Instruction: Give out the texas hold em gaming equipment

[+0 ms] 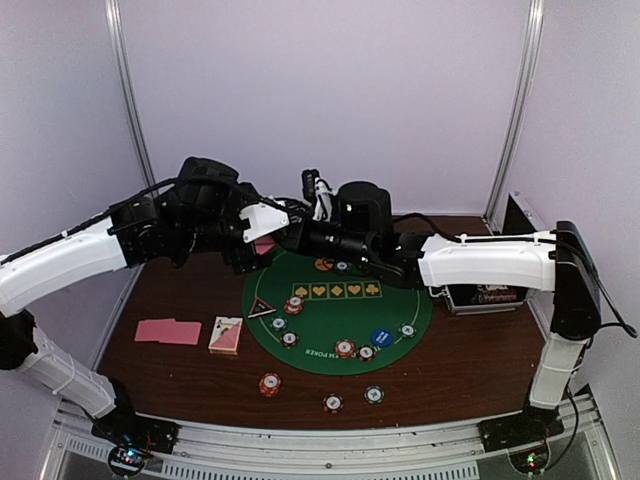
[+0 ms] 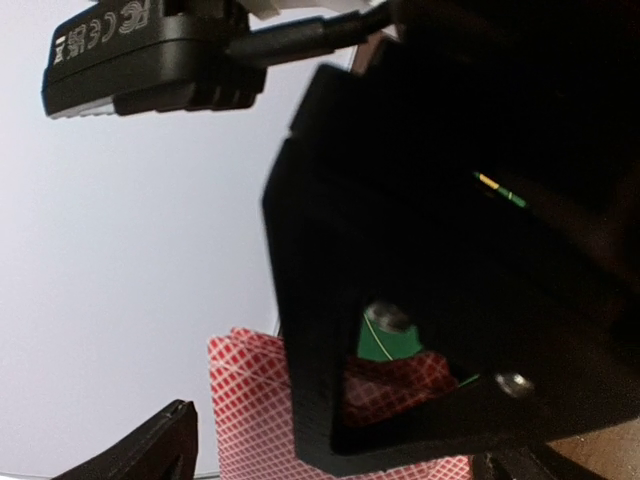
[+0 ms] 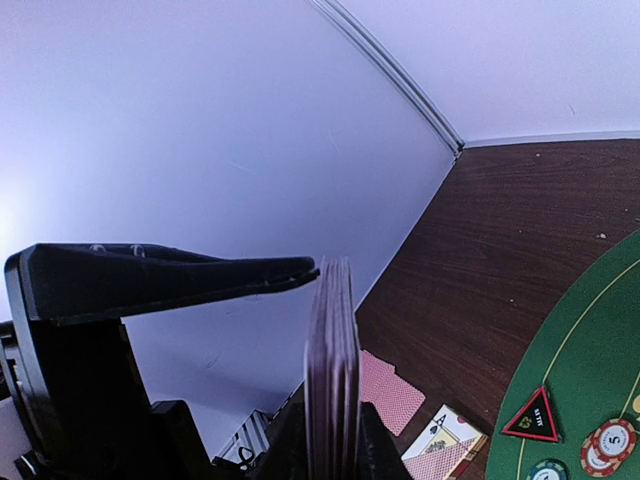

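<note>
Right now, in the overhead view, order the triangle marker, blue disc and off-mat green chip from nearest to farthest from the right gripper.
1. Triangle marker, at the mat's left edge, below the right gripper.
2. Blue disc, on the mat's right side.
3. Green chip, on the table near the front edge.

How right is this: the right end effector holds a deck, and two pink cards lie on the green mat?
Wrong in one point. The right end effector holds the deck, but the two pink cards lie on the brown table, left of the mat, not on it. The top view shows this.
</note>
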Available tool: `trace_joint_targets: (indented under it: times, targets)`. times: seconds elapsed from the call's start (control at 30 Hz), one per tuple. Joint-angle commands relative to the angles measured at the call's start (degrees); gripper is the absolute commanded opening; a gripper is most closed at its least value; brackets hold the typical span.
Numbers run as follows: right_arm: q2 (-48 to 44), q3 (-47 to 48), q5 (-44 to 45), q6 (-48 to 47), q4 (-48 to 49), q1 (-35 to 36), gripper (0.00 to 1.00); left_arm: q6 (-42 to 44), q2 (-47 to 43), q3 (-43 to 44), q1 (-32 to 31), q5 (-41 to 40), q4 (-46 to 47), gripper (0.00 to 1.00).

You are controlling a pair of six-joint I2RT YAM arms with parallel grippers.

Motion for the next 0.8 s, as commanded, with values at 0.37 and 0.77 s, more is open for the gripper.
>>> trace_joint_targets:
  times: [0.37, 0.77]
  targets:
    - [-2.9, -1.3, -4.0, 1.9, 8.1, 0.7, 0.0, -3.2, 3.7, 6.1, 2.0, -1.2, -5.6, 0.98]
    - [-2.7, -3.6, -5.6, 6.9, 13.7, -0.1, 0.0, -3.2, 3.9, 6.3, 3.7, 4.2, -12.2, 0.98]
